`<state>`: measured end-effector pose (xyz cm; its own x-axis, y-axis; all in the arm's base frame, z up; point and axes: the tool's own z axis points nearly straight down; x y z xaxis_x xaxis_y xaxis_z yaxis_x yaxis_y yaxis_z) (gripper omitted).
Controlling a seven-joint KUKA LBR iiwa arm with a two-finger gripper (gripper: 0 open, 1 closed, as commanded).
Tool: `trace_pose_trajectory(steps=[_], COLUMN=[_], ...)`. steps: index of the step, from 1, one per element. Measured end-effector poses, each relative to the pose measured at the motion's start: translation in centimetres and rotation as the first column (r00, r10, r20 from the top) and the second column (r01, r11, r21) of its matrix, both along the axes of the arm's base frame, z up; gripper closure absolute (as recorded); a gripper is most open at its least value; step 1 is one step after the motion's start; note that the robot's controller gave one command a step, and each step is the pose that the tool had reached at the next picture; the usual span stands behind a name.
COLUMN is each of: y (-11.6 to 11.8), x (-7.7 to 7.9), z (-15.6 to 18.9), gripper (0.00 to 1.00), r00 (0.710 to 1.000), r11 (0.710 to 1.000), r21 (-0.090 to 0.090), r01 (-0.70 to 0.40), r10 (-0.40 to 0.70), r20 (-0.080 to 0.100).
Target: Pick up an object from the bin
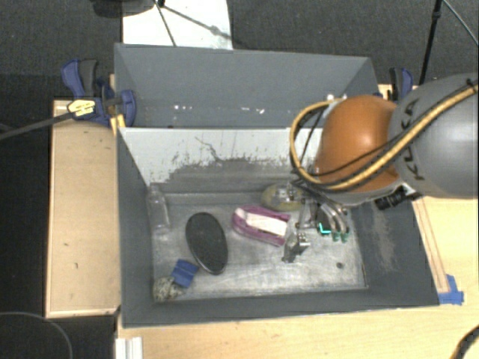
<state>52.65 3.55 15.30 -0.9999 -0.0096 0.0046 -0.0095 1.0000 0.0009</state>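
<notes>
Camera view looks down on the grey metal bin [247, 96], where the claw [294, 247] hangs low over the floor right of centre, just beside the right end of a purple-and-white oblong thing [258, 224]. Whether the claw is spread or pressed together I cannot tell. A black oval [206, 242] lies further left, with a small blue piece [184, 272] and a speckled lump [165, 289] near the lower-left corner

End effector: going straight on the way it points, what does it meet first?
Probably the bare bin floor, just right of the purple-and-white object; the end effector may graze that object's end, as depth is unclear.
</notes>
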Motion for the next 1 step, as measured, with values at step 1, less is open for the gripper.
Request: trace_pose_trajectory(steps=[1], y=[1.07], x=[4.18], z=[-8.42], gripper=[0.0], r00=[0.996], r11=[0.996], r21=[0.0], r01=[-0.093], r10=[0.093], r20=[0.009])
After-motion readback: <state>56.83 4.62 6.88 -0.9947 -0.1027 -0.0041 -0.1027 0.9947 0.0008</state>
